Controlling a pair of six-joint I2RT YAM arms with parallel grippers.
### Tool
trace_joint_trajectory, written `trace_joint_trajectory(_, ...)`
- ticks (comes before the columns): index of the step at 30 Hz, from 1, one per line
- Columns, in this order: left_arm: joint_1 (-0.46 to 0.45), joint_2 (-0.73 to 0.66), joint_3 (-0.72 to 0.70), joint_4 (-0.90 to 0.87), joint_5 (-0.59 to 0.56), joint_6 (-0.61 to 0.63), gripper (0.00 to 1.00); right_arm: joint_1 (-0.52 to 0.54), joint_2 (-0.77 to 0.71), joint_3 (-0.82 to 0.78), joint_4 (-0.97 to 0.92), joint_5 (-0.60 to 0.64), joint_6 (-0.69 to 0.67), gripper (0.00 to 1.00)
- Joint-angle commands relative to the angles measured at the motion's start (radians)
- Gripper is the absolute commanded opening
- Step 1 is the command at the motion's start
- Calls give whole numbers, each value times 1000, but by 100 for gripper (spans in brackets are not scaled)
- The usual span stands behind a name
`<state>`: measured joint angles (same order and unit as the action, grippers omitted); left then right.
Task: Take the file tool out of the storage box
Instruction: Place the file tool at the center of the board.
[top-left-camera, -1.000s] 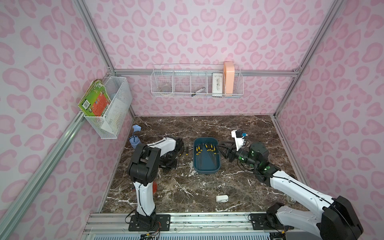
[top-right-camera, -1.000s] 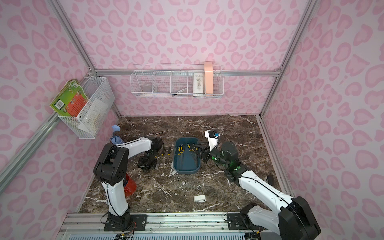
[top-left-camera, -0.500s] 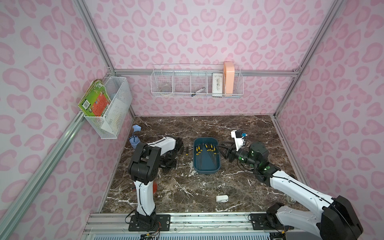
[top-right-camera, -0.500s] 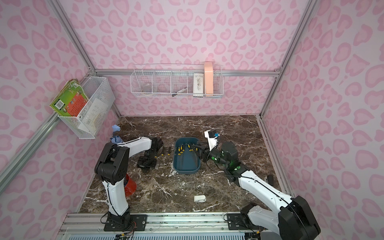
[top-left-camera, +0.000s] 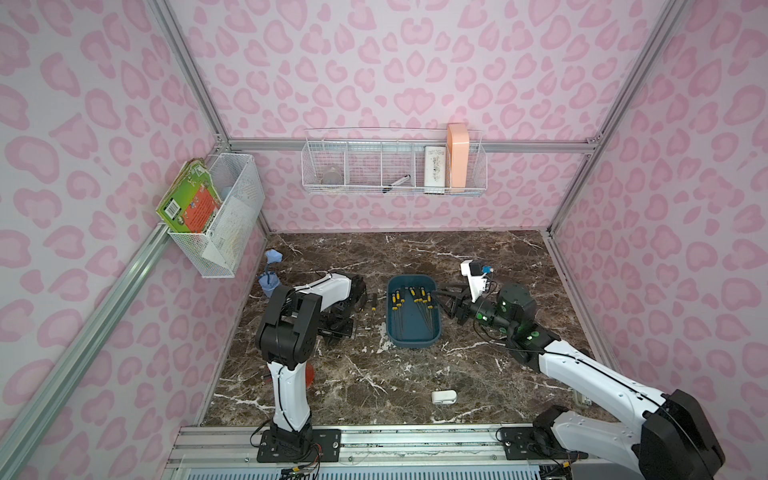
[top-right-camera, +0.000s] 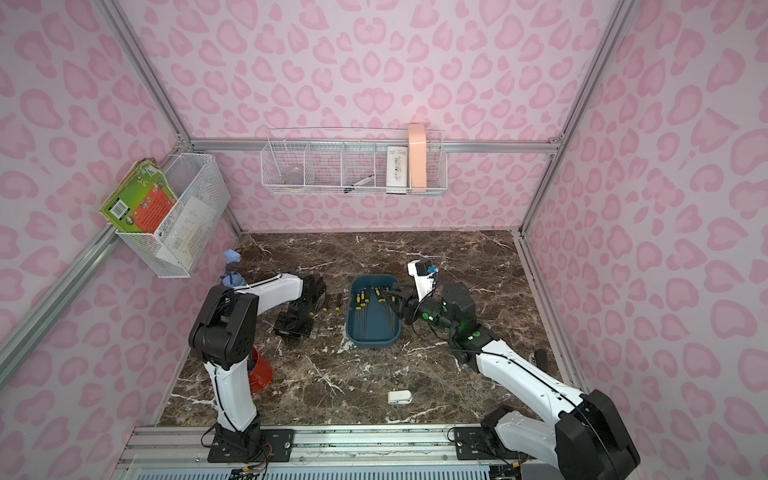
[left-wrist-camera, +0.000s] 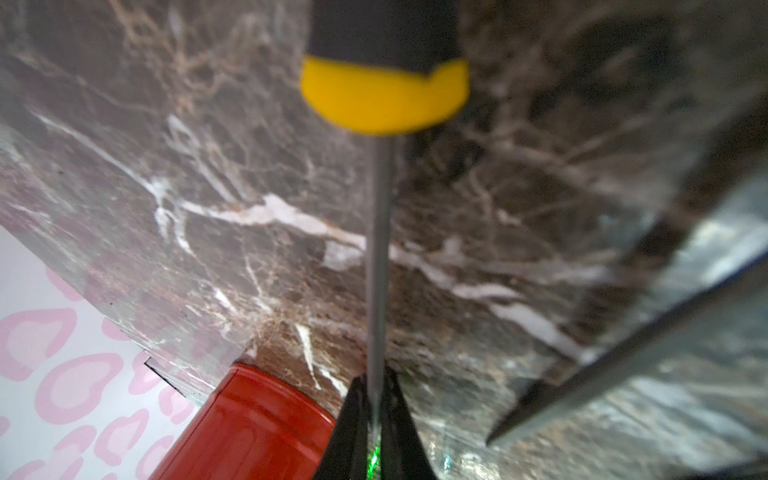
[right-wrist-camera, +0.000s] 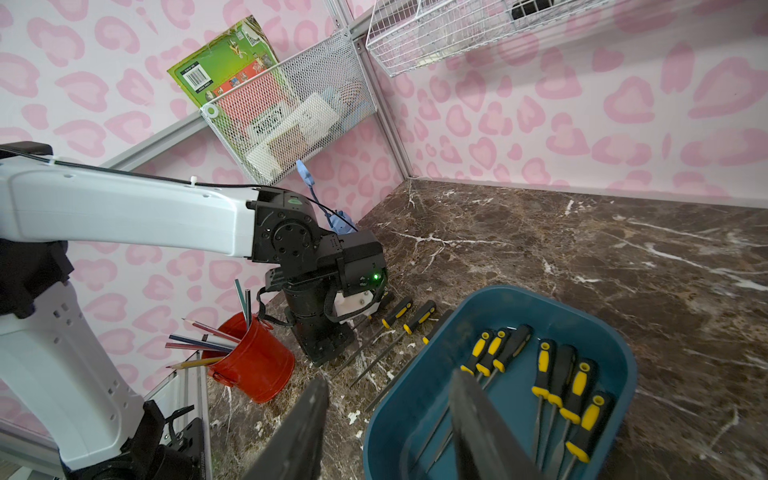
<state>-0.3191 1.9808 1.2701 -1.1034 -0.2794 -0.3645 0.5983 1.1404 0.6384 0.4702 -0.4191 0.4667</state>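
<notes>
The storage box (top-left-camera: 412, 343) (top-right-camera: 371, 341) (right-wrist-camera: 498, 296) is a teal tub on the marble, with several yellow-and-black-handled files (top-left-camera: 415, 297) (right-wrist-camera: 573, 386) inside. Left of it, my left gripper (left-wrist-camera: 376, 376) (top-right-camera: 293, 332) is shut on the thin grey shaft of a file tool (left-wrist-camera: 378, 249), low over the table, outside the box. Other files (top-right-camera: 337, 305) (right-wrist-camera: 399, 328) lie beside it on the marble. My right gripper (right-wrist-camera: 386, 415) (top-left-camera: 437, 297) is open and holds nothing. It hovers at the box's edge, one finger over the inside, the other over the table.
A red cup (top-left-camera: 309, 374) (right-wrist-camera: 253, 361) (left-wrist-camera: 249, 424) of pencils stands by the left arm's base. A small white object (top-left-camera: 444, 397) lies near the front. A blue item (top-left-camera: 270, 278) sits back left. Wire baskets (top-left-camera: 216, 216) (top-left-camera: 395, 170) hang on the walls.
</notes>
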Motion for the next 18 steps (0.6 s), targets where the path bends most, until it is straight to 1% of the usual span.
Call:
trace_joint_trajectory(1,-2,-7,-3,20,28,1,15,0,2,8,18,-4,-8,48)
trace_joint_trajectory(12,-15,-22,-12,19,30,-7,20,1,7,9,21,-12,-4,48)
trace_joint_trajectory(15,-21,-49,-21,12,10,-26,25,0,12,9,19,-9,-8,48)
trace_joint_trajectory(16,-21,-64,-26,3,-3,-42,31,-1,17,10,19,-9,-8,48)
trace_joint_trajectory(17,-23,-81,-30,0,-11,-51,35,0,23,11,18,-9,-9,48)
trace_joint_trajectory(18,-24,-97,-35,-5,-20,-61,36,0,29,14,15,-7,-9,48)
